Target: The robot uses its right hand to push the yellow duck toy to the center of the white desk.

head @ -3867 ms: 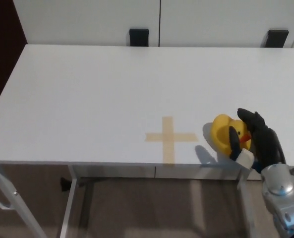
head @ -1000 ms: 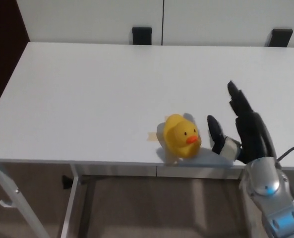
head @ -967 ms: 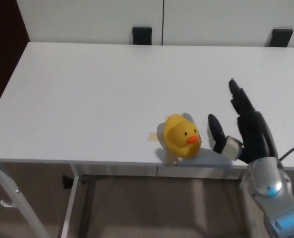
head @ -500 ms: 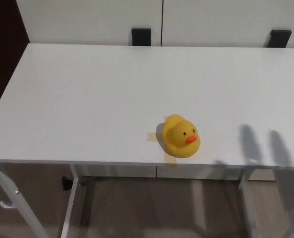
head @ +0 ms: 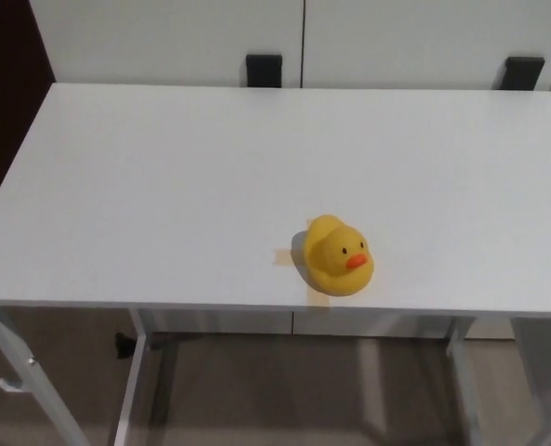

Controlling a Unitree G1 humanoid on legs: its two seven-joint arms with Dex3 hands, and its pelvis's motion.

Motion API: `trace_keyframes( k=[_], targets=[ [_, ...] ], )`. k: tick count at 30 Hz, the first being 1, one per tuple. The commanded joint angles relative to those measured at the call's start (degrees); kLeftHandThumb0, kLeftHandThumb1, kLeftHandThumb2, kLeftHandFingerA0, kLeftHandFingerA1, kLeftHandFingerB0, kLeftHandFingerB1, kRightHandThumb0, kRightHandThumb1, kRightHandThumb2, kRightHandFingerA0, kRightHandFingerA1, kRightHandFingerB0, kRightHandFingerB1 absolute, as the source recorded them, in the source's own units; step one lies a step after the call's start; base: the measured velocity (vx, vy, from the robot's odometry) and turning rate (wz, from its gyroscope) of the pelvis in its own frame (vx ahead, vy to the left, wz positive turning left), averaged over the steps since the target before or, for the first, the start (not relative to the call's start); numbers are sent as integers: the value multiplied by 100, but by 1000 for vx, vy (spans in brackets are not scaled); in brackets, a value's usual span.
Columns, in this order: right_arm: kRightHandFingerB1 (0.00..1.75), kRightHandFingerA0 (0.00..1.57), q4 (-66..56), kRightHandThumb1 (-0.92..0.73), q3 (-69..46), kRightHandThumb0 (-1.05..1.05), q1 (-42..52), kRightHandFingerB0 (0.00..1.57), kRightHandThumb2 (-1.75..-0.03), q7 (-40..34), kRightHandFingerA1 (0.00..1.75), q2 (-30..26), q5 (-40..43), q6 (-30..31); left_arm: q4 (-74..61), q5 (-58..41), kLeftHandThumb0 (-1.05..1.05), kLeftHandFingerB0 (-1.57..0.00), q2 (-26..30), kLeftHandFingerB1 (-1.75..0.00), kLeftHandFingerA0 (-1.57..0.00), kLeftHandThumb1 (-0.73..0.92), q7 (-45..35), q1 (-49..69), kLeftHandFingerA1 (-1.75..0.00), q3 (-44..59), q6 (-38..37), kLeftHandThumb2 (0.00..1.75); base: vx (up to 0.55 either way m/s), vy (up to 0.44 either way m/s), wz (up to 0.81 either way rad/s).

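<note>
1 yellow duck toy [head: 336,255], upright on the white surface [head: 163,167], near its front edge, orange beak facing front and right. It sits over a tan tape cross [head: 282,256], of which only the left arm tip and a short lower stub show. 2 black brackets [head: 263,70] stand at the far edge, against white cabinet fronts.

Hands: 0 in view. Neither left nor right shows, so whether their fingers are apart or together cannot be told.

Step in hand, judged: the push looks finished, since the toy covers the marked cross. If a correction were wanted, a light sideways nudge low on the body, directed away from the front edge, would suit; the toy is rounded and may roll or spin under a high contact.

Change against earlier frames: 3.9 s ago the duck was right of the fully visible cross, with the right hand against it. Later the hand stood just right of the duck, fingers spread. It is now gone, as is its shadow.
</note>
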Motion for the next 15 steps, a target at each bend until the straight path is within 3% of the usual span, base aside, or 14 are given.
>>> trace_keyframes(
  k=[1,2,6,7,9,10,11,12,15],
  targets=[
    [66,37,2290,-67,-766,-43,496,13,-70,-26,79,28,612,-2125,12,31,-12,-99,78,-99,-93,50,88,-18,-93,39,-186,97,0,0,0],
    [63,56,2618,-39,-748,-13,572,25,-105,-169,77,121,555,-2236,15,32,-11,-102,70,-101,-93,50,92,-40,-91,38,-180,99,0,0,0],
    [64,61,3214,-37,-672,-7,630,30,-106,-427,78,177,440,-2375,29,64,-10,-95,50,-96,-92,55,96,-87,-85,5,-160,91,0,0,0],
    [67,78,3404,-27,-636,-2,635,36,-102,-371,81,183,452,-2296,31,85,-8,-96,48,-95,-92,55,93,-90,-83,-17,-170,94,0,0,0],
    [67,78,3549,-27,-610,-2,636,36,-102,-321,81,185,468,-2250,31,99,-8,-96,47,-95,-92,55,90,-92,-83,-31,-179,94,0,0,0],
    [67,87,3681,-28,-527,-14,677,42,-104,-168,72,168,457,-2126,30,84,-10,-99,46,-98,-90,51,86,-88,-88,-17,-191,104,0,0,0],
    [67,87,3785,-28,-463,-14,702,42,-104,-65,72,146,449,-2057,29,71,-10,-99,46,-98,-90,51,84,-84,-88,-5,-198,104,0,0,0],
    [61,102,3886,-26,-366,-9,733,58,-109,168,59,93,431,-1957,33,58,-13,-97,55,-98,-92,50,79,-85,-92,8,-184,102,0,0,0],
    [52,109,4160,-17,-209,-3,694,67,-114,549,54,-25,420,-1871,29,43,-11,-96,67,-97,-92,52,83,-89,-91,24,-173,103,0,0,0]
  ],
)
